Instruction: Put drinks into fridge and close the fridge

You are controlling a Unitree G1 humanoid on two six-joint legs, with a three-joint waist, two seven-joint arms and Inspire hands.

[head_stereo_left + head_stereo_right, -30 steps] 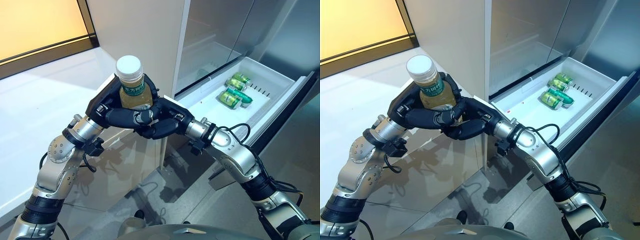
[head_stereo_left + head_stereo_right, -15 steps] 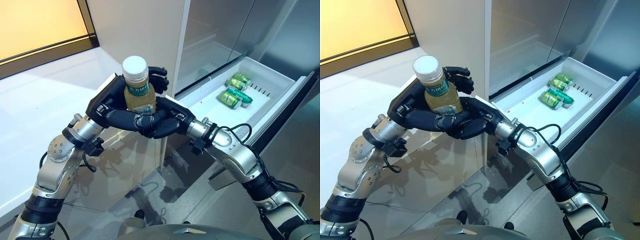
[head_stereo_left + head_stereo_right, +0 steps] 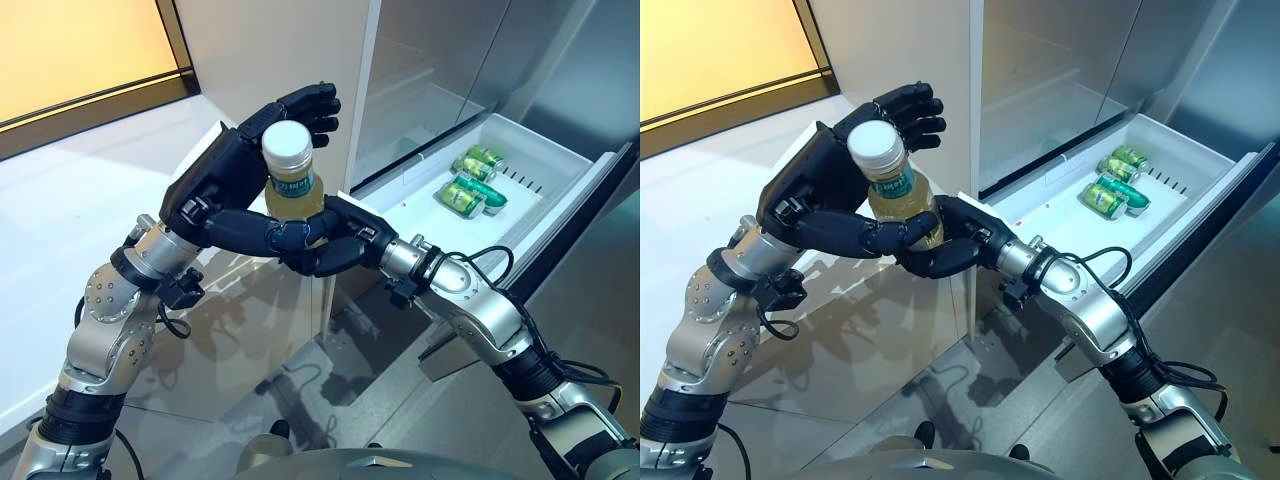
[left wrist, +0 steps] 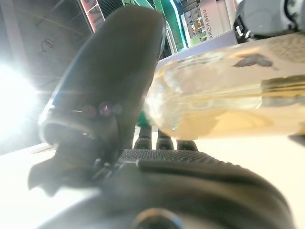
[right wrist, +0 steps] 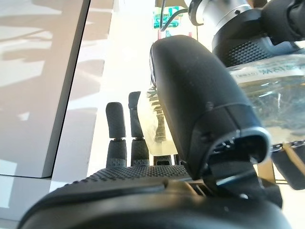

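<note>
Held aloft in front of the fridge [image 3: 300,60]: a bottle [image 3: 291,187] of pale yellow drink, white cap uppermost, tilted slightly, caught between both hands. Gripped low around the base by the right hand [image 3: 330,245], fingers and thumb curled around it from underneath. Flanked by the left hand [image 3: 225,185], thumb laid across the bottle's lower front and touching the right hand's fingers, remaining fingers [image 3: 310,105] lifted and spread behind the cap, loosely bent rather than closed around the neck. Off to the right and lower down, well apart from the bottle: a white fridge drawer [image 3: 540,150] pulled out, with green cans [image 3: 468,185] lying on their sides inside. Underneath the arms, a glossy floor [image 3: 80,200].
</note>
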